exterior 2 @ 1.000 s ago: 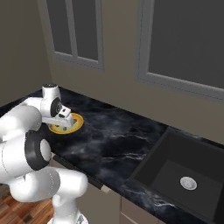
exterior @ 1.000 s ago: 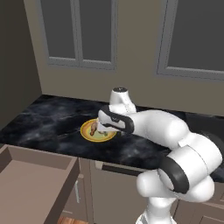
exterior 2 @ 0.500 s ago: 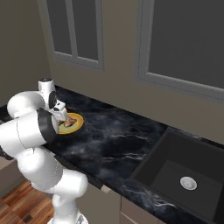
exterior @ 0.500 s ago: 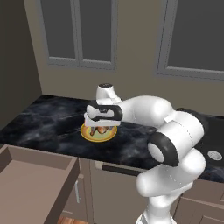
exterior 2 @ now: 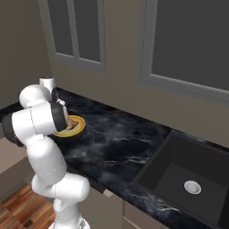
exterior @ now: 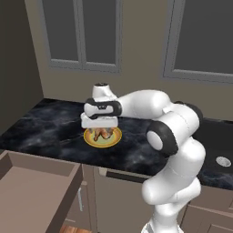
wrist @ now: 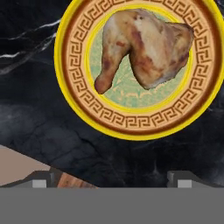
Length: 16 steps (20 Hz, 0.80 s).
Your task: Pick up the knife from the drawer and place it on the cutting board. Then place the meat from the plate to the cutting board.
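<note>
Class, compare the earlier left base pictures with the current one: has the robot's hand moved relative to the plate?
Yes. The hand has swung leftward across the counter, from the plate's right side to directly above it and the meat.

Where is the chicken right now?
The meat lies on the plate on the black counter, left of the sink, right under the open gripper.

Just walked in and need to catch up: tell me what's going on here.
The robot arm has its gripper hovering over the plate on the dark counter, open and holding nothing. The meat lies on the plate, not yet grasped. Below the counter's front edge the drawer stands pulled out. Its visible part looks bare; no knife or cutting board can be made out from here.
</note>
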### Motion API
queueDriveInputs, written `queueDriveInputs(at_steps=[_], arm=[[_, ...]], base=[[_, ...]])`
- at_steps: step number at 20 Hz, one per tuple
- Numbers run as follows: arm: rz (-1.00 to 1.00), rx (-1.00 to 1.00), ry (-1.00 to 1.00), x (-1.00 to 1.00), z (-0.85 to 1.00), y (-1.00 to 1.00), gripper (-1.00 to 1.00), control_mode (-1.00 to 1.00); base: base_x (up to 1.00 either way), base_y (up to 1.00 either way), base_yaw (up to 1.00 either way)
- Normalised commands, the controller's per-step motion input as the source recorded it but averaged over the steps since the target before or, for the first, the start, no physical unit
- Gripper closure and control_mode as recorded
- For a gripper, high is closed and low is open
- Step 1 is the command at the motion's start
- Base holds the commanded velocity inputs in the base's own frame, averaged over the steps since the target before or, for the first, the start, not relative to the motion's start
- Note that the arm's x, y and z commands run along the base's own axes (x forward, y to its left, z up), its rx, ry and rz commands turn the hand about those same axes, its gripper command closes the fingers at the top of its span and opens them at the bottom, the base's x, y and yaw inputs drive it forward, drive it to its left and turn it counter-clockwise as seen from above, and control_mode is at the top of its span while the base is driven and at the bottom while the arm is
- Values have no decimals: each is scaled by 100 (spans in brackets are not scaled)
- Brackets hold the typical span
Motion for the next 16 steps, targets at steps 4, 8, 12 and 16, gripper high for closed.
queueDriveInputs(at_steps=[4, 8, 12, 16], arm=[[-2, 0, 5, 20, -8, 15, -100, -100], [-7, 0, 3, 3, -11, 0, -100, -100], [-13, 0, 2, 0, -13, 0, -100, -100], [-14, 0, 0, 0, -15, 0, -100, -100]], base=[[0, 0, 0], [0, 0, 0], [0, 0, 0], [0, 0, 0]])
